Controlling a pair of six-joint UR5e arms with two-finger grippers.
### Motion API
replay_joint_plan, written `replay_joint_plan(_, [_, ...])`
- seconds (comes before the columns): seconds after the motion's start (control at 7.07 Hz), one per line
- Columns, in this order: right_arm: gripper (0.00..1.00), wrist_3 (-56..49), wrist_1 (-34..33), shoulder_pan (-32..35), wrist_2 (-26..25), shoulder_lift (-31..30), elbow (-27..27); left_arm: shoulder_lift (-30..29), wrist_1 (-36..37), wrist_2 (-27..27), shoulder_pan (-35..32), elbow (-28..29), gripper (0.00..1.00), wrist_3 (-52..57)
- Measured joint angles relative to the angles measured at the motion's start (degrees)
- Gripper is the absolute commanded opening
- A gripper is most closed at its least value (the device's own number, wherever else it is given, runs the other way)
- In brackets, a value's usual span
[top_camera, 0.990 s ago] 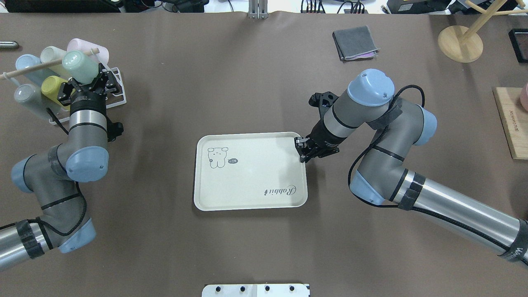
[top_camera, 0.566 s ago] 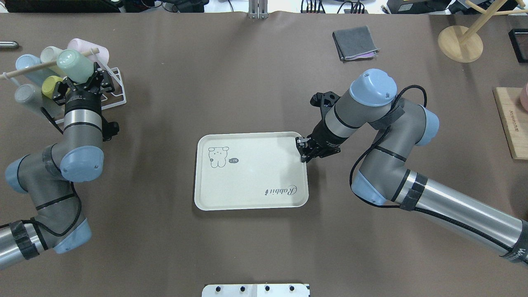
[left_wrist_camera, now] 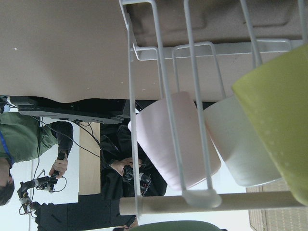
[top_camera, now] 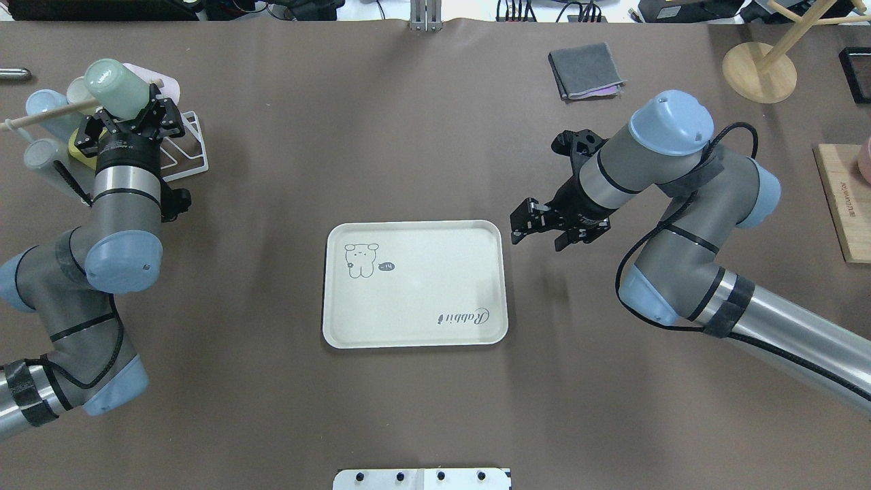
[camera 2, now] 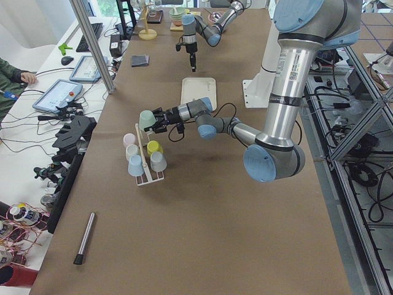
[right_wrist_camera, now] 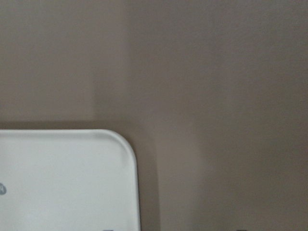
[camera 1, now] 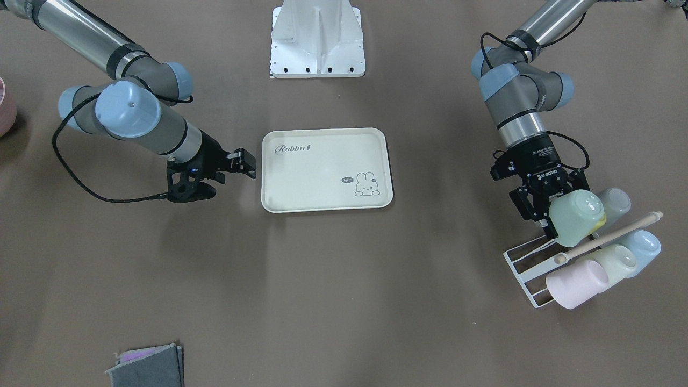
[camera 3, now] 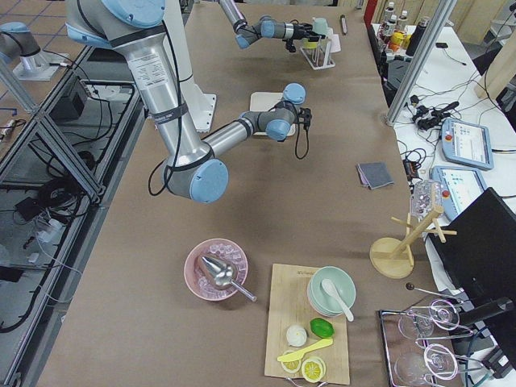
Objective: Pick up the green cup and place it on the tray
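Brown matting covers the long table, with operators' desks and cables beyond its far edge. At the far-left corner in the overhead view, the left gripper is clamped around the green cup near its mouth. It holds the cup tilted, base outward, above the white wire rack and level with the wooden dowel. The other cups lie beneath and beside it, the yellow-green cup just below the wrist. The step in hand seems to be the extraction. The cup should probably go up and back along its own axis until it clears the dowel and its neighbours, and only then swing right toward the tray, which lies well apart at mid-table. It will need turning level before it is set down inside the rim. The right gripper, jaws apparently parted and holding nothing, hangs just right of the tray's far-right corner. A second ago that gripper sat on that corner; it has since backed off, and the tray now lies squarer. The cup, meanwhile, has risen but is still over the rack.
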Motion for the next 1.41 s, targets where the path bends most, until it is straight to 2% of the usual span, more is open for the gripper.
replay_joint_plan(0.28, [1.00,-5.8,-5.3,7.8,1.2,-3.4,2.3,-1.1,-1.5,-0.3,-0.5,-1.2,0.34,-1.1])
replay_joint_plan(0.42, [1.00,-13.3,-9.3,13.0,1.3,-5.8,2.9,-1.5,-3.6,-0.5,-0.7,-1.7,0.27,-2.3])
replay_joint_plan(0.71, [1.00,-28.9,-18.0,23.1,0.3,-10.8,3.2,-2.3,-7.5,-2.5,-0.6,-4.0,0.27,-4.5])
replay_joint_plan(0.99, [1.00,-40.3,-22.4,30.0,-2.4,-15.6,2.8,-2.6,-11.6,-8.8,-0.5,-5.2,0.23,-13.3])
replay_joint_plan(1.41, [1.00,-54.5,-23.6,39.6,-3.2,-22.3,1.7,-3.7,-12.9,-19.8,-0.3,-7.4,0.23,-32.4])
